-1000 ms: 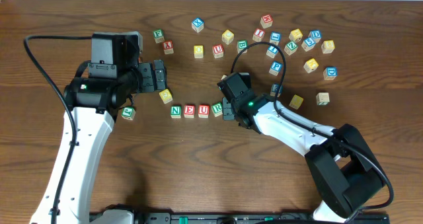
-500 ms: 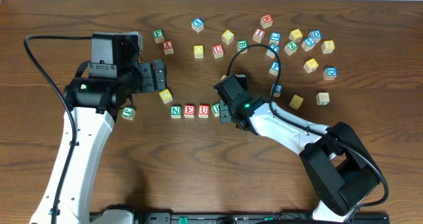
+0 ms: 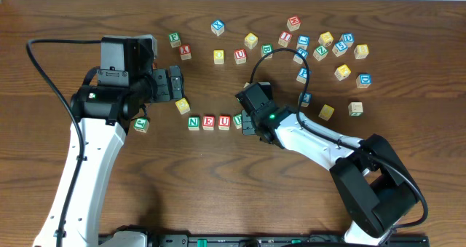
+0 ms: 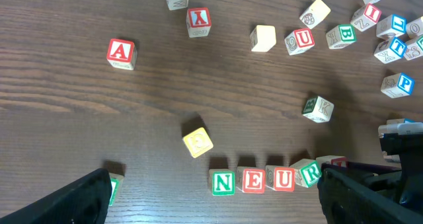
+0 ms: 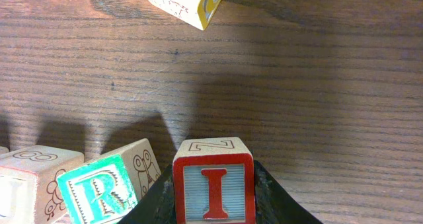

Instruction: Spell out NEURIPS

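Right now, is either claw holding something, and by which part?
Right claw grips the I cube by its two side faces; left claw holds nothing.

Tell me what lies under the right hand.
The wrist camera shows the red I cube held in the right hand, beside the green R cube. From overhead the hand hides the I cube.

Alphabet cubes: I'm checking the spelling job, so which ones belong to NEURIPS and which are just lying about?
Job: N cube, E cube, U cube, R cube in the row; I cube; P cube. S not made out.
Lying about: A cube, K cube, yellow cube.
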